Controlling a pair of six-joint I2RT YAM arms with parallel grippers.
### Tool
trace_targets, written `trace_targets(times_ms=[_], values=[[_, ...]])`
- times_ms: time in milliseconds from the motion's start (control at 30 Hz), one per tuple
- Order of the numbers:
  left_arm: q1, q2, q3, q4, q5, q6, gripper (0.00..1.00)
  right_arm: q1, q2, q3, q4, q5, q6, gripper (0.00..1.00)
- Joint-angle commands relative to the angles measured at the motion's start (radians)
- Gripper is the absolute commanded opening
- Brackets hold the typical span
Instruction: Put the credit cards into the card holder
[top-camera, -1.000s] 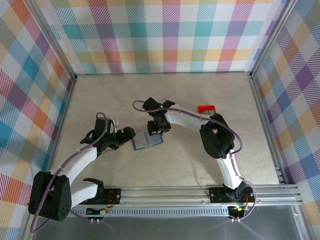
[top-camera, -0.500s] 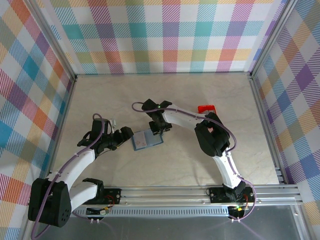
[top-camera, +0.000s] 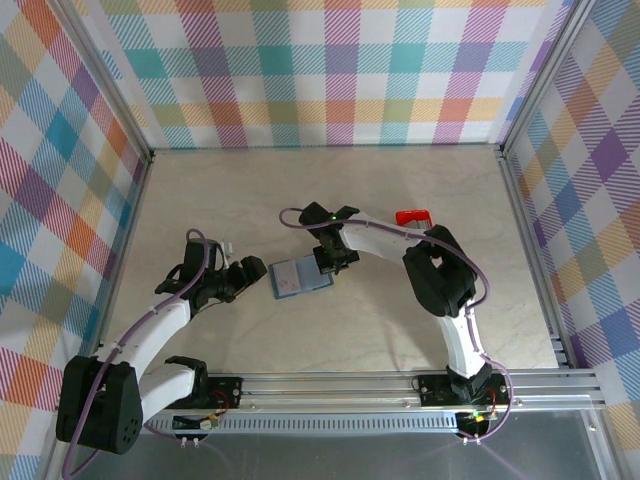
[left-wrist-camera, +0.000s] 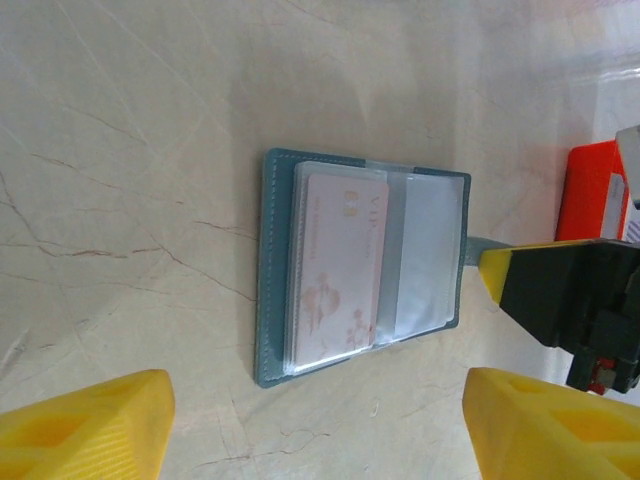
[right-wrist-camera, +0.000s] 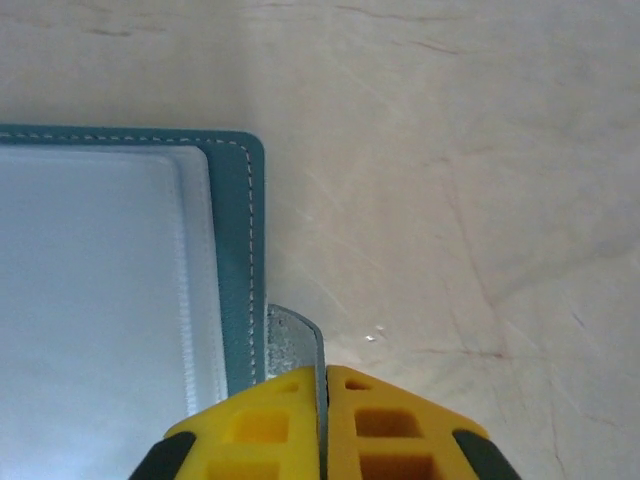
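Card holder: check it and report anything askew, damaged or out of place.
Nothing stands out. The card holder lies open and flat on the table, with no damage showing, and one pale card sits squarely in a pocket. The right gripper is shut on the clasp tab at the holder's edge.

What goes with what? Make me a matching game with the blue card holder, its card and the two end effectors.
Things: 1 card holder; 2 pale card; 3 left end effector; 4 right end effector.
States: A shut on the clasp tab; B open, holding nothing; C lying unfolded on the table; D tucked inside the holder.
Pairs: 1-C, 2-D, 3-B, 4-A.
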Motion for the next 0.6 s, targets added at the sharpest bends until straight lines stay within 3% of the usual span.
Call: trace_targets(times_ms=[0,333,567], values=[[0.004,0.020,-0.011,0.059,0.041,-0.023,0.74,-0.030,-0.081,-0.061,0.016,0.000,0.009,0.00],[-0.112,0.082,0.024,0.166,0.004,-0.080,0.72,-0.147,-0.271,-0.321,0.094,-0.074,-0.024,0.00],[-0.166,0.141,0.041,0.224,-0.018,-0.106,0.71,-0.197,-0.331,-0.391,0.109,-0.100,-0.026,0.03]])
